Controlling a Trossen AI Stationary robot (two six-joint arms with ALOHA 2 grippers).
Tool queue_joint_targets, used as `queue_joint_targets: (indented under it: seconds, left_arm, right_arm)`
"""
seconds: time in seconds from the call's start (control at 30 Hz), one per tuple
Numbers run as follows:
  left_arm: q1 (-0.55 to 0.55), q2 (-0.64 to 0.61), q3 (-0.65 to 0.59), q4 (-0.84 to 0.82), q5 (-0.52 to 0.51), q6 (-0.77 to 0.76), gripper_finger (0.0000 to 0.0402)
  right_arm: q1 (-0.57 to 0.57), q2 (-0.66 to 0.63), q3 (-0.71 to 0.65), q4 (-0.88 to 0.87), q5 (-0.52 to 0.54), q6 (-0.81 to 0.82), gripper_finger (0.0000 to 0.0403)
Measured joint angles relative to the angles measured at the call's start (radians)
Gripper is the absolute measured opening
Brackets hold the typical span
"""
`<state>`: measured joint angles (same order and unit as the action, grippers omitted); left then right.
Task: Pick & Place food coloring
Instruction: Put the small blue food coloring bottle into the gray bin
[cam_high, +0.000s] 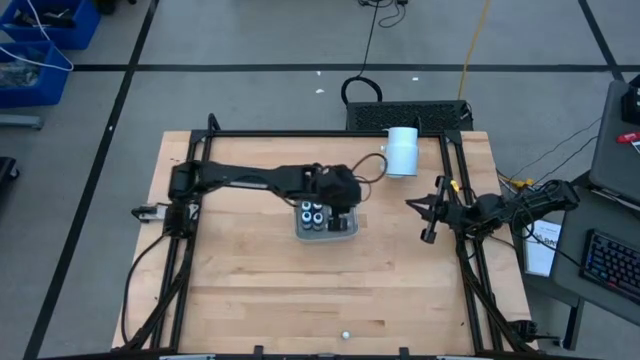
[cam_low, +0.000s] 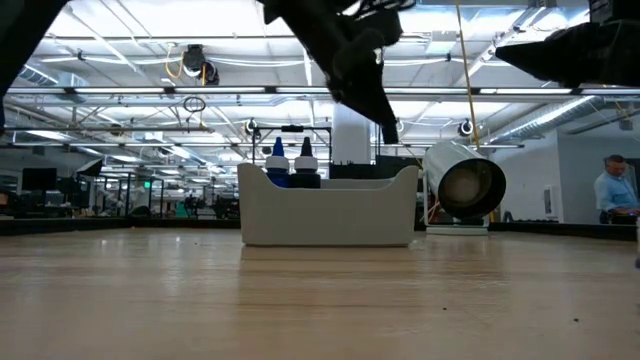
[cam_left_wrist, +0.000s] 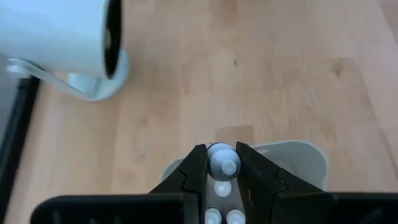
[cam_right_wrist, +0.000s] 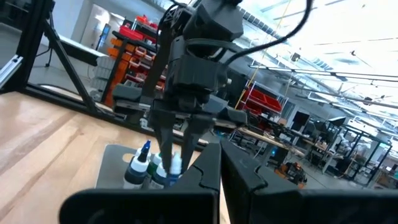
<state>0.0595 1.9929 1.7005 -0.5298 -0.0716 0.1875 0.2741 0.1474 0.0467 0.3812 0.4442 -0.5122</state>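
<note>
Your left gripper (cam_left_wrist: 222, 163) hangs over the pale tray (cam_high: 340, 234) near the middle of the tabletop (cam_high: 260, 290), and its jaws are clamped on the white cap of one food coloring bottle (cam_left_wrist: 223, 160); the left wrist view shows that cap pinched between the two dark fingers, with more white caps (cam_left_wrist: 222, 188) in the tray below it. From the low view, the tray (cam_low: 330, 215) sits flat on the wood with two dark bottles (cam_low: 291, 168) standing upright in it toward one end, their tips rising above the rim. From above you can see several bottles (cam_high: 313, 215) bunched in the tray's left part. A single small whitish piece (cam_high: 345, 335) lies well apart from the tray, near the front edge of the tabletop. The large white cylinder (cam_high: 402, 151) lies on its side by the far edge. Your right gripper (cam_high: 428, 214) waits at the right side of the tabletop, jaws together.
</note>
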Motion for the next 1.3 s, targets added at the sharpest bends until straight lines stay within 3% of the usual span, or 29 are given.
queue_joint_targets:
  seconds: [0.13,0.43,1.3]
  left_arm:
    - [0.0,0.059,0.063,-0.081,0.019,0.002,0.0065]
    - [-0.013,0.068,0.045,-0.17,0.021,-0.034,0.0065]
    - [-0.032,0.154,0.043,-0.177,0.022,-0.068,0.0065]
  right_arm:
    - [0.0,0.0,0.0,-0.008,0.0,0.001,0.0]
    - [0.0,0.0,0.0,-0.011,-0.003,0.002,0.0]
    - [0.0,0.0,0.0,-0.004,-0.003,0.014,0.0]
